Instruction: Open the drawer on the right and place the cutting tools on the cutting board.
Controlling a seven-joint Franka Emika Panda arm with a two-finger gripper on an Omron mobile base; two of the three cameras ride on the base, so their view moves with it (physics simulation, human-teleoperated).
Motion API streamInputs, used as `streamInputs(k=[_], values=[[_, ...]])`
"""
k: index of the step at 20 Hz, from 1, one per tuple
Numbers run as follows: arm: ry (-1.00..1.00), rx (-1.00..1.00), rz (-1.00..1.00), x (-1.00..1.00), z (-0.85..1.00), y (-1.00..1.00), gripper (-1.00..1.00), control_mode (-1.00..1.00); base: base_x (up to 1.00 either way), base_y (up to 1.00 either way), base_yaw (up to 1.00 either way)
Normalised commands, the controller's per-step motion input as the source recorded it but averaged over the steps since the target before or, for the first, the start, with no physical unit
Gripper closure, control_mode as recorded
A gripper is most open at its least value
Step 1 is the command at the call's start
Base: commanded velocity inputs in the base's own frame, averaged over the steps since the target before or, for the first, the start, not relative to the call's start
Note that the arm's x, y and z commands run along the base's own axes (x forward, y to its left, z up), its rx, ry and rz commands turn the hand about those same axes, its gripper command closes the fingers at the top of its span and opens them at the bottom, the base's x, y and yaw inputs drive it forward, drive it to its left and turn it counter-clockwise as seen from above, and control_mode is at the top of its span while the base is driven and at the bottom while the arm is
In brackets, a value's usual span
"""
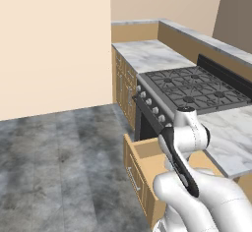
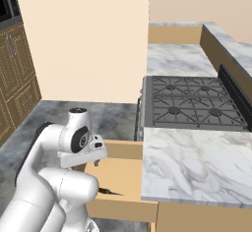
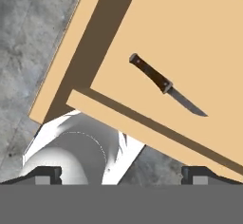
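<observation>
The drawer (image 1: 143, 151) stands pulled out below the marble counter, its tan wooden box (image 2: 120, 175) open to view. Inside lies one of the cutting tools, a small knife (image 3: 151, 74) with a dark brown handle and a grey blade, flat on the drawer floor (image 3: 190, 42). It shows as a dark sliver (image 2: 109, 192) near the drawer's front. My gripper (image 3: 122, 175) hangs above the drawer's front corner, open, with nothing between its fingers. It points down beside the white wrist (image 2: 83, 147). The cutting board is out of view.
A gas stove (image 2: 192, 103) sits beyond the drawer along the run, with its knobs (image 1: 152, 109) facing the floor. A marble counter (image 2: 197, 162) overhangs the drawer. Grey tiled floor (image 1: 59, 167) lies open in front. Tall wooden cabinets (image 2: 15, 78) stand at the far left.
</observation>
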Motion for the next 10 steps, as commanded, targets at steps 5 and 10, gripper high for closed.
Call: streamInputs(k=[5,10], values=[[-0.07,0.0,0.06,0.09,-0.41,0.0,-1.0,-1.0,0.0,0.0,0.0],[-0.05,0.0,0.07,0.07,-0.56,0.0,-1.0,-1.0,0.0,0.0,0.0]])
